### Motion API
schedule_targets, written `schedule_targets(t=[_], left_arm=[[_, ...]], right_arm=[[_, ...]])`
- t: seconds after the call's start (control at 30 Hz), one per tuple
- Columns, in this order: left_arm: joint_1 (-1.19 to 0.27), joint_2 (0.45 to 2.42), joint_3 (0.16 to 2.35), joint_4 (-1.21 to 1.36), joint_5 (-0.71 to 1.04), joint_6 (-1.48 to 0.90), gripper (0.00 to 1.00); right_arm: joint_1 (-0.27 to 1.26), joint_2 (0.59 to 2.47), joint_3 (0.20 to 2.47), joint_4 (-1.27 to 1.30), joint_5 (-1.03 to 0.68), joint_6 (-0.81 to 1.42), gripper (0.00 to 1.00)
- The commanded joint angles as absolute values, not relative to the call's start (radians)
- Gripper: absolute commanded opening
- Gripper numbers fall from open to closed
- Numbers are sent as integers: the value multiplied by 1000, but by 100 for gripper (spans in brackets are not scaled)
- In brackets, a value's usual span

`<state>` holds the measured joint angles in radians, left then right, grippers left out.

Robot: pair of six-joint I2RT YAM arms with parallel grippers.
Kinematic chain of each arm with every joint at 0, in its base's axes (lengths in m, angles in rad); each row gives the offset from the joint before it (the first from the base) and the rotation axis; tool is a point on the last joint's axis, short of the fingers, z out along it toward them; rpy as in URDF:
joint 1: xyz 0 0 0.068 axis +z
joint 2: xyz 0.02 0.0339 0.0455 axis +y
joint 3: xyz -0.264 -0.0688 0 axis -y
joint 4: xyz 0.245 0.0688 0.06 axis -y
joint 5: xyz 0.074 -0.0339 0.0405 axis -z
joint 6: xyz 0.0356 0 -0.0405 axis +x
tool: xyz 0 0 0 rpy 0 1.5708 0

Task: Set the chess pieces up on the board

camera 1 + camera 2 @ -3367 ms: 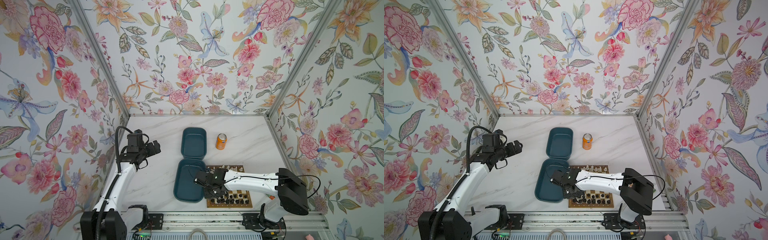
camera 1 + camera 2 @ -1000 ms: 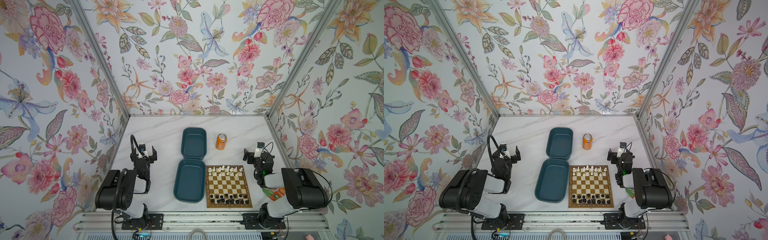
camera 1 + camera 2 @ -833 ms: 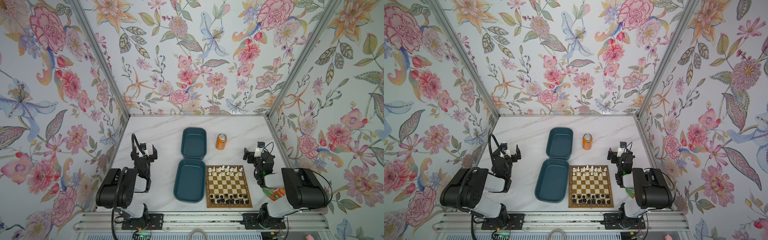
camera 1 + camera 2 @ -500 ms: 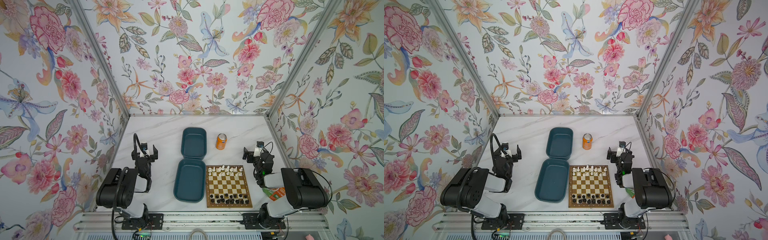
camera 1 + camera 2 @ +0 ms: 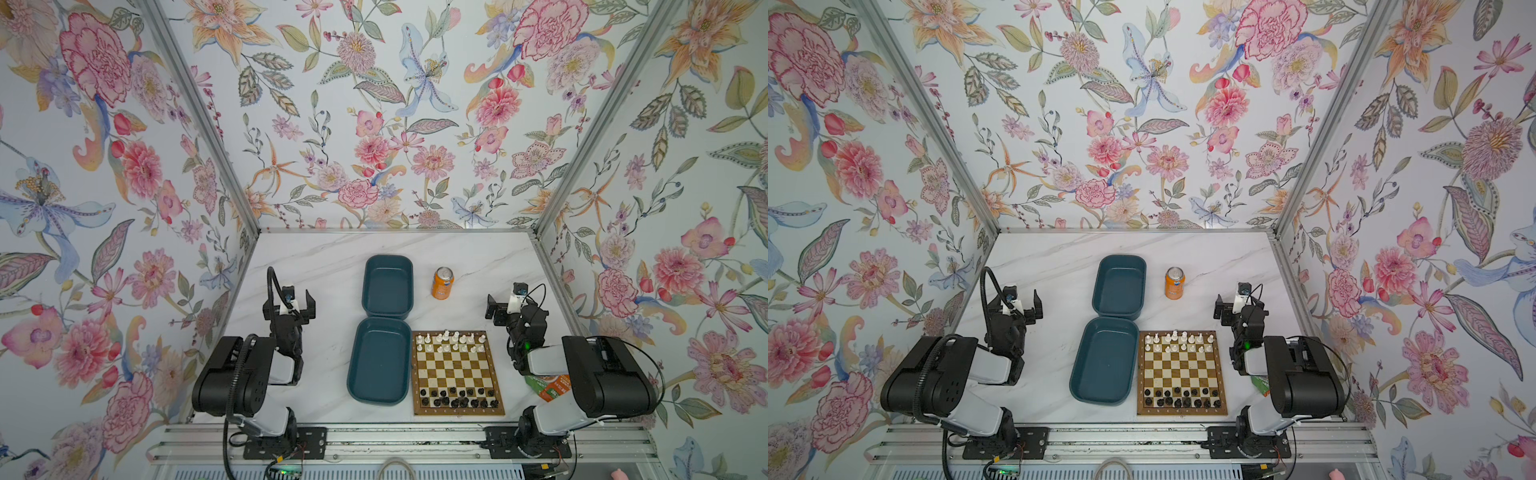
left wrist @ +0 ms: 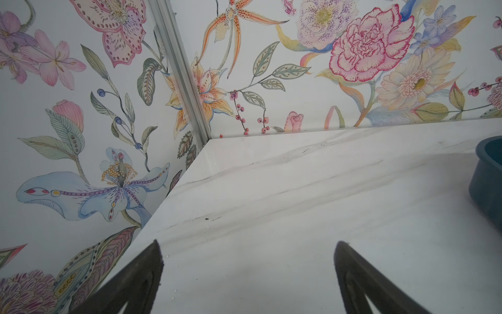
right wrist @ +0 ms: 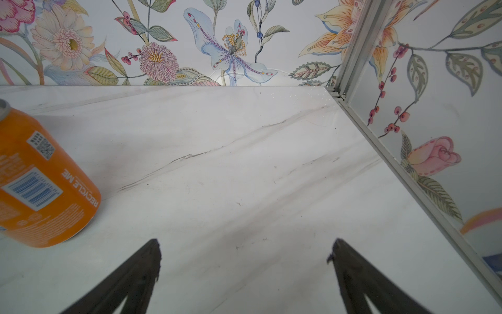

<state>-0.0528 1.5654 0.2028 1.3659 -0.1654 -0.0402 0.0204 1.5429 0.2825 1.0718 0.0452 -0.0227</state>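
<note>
The board [image 5: 457,374] lies flat on the table [image 5: 324,270], at about 5 o'clock from the middle. The white pieces [image 5: 451,340] fill the two rows at its 12 o'clock edge. The black pieces [image 5: 457,398] fill the two rows at its 6 o'clock edge. So the job looks done, I think.

The left gripper [image 5: 297,301] rests at 9 o'clock from the two blue trays [image 5: 388,286]. Its jaws are wide apart and hold nothing. The right gripper [image 5: 500,309] rests at 1 o'clock from the board. Its jaws are wide apart and empty too.

The best thing now is a slow check: one piece in each square, each standing up. Some black ones look squashed together, but they are too tiny to tell. A fix needs a soft pinch from straight above, so the neighbours do not fall.

The board is square, so it has no long side. Its edges run straight with the table. The rows of pieces run from 9 to 3 o'clock.
</note>
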Motion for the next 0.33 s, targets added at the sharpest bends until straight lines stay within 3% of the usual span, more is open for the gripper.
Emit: schedule_targets(t=[0.0,0.3], left_arm=[[-58,1572,207,1397,-177,-26,99],[-58,1572,209,1397,-177,-26,99]], right_arm=[[23,1549,298,1095,60,-31,99],[20,1548,298,1096,54,-29,99]])
